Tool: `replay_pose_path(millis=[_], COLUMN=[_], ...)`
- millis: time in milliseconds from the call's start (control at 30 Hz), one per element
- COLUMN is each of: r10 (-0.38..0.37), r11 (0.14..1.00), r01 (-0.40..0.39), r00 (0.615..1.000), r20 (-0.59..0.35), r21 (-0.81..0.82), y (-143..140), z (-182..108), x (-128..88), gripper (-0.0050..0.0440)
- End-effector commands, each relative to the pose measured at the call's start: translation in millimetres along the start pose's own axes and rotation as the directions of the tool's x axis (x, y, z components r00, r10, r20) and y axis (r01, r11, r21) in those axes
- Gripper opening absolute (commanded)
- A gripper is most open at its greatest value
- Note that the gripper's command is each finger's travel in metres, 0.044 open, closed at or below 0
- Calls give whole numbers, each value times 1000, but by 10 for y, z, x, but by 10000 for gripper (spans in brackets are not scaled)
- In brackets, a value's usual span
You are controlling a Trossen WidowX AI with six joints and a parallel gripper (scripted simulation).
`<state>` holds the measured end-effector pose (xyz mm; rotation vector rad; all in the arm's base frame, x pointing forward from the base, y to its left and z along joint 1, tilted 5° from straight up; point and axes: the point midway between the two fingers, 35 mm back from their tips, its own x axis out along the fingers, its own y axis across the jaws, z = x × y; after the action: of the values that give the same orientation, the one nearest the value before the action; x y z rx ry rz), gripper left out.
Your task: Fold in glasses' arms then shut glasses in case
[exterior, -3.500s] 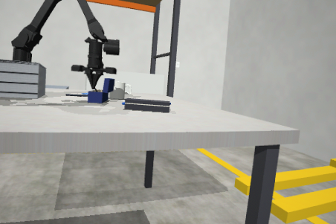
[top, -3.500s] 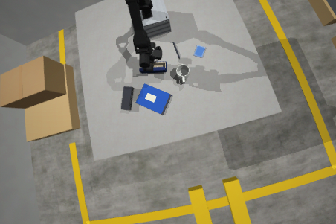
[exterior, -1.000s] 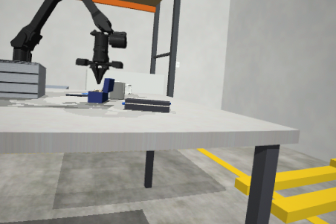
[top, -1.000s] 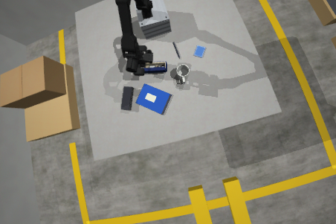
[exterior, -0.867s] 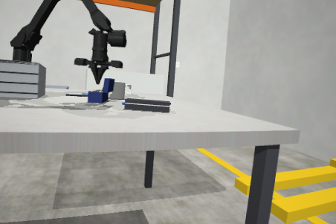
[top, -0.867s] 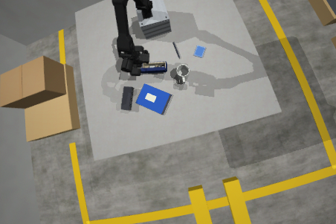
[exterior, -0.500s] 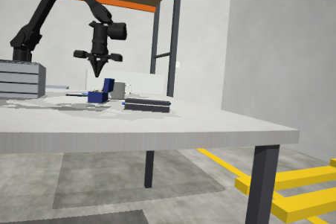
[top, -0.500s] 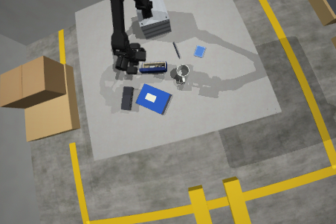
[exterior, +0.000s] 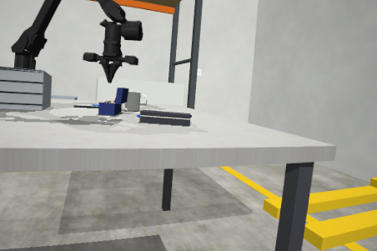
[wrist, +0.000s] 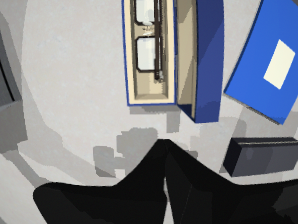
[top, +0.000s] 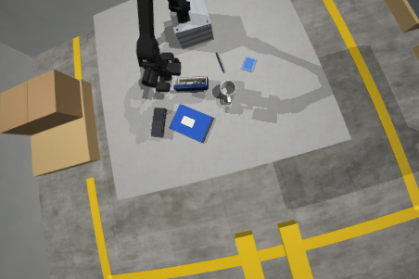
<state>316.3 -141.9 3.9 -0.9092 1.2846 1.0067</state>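
The blue glasses case (top: 191, 88) (exterior: 111, 108) (wrist: 208, 36) lies open on the table, its lid (exterior: 122, 94) standing upright. The black glasses (wrist: 148, 32) lie inside on the beige lining, and their arms look folded in. My gripper (top: 161, 85) (exterior: 110, 79) (wrist: 162, 144) is shut and holds nothing. It hangs point-down above the table, off one short end of the case and clear of it. It touches neither the case nor the table.
A blue book (top: 192, 122) (wrist: 249, 76) and a black box (top: 158, 122) (exterior: 165, 117) (wrist: 262, 156) lie near the case. A metal mug (top: 227, 89) (exterior: 133, 101), a pen (top: 220, 62) and a small blue pad (top: 249, 64) lie beyond. The arm's grey base block (top: 194, 24) (exterior: 22, 90) stands behind.
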Motion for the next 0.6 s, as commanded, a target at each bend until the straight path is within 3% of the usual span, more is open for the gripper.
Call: replay_pose_path(millis=[0,567], r10=[0,0], r11=[1000,1000], r01=[0,0], r00=[1000,1000], r20=[0,0], r21=[0,6], y=[0,-1], z=[0,4], x=[1,0], gripper=[0,0])
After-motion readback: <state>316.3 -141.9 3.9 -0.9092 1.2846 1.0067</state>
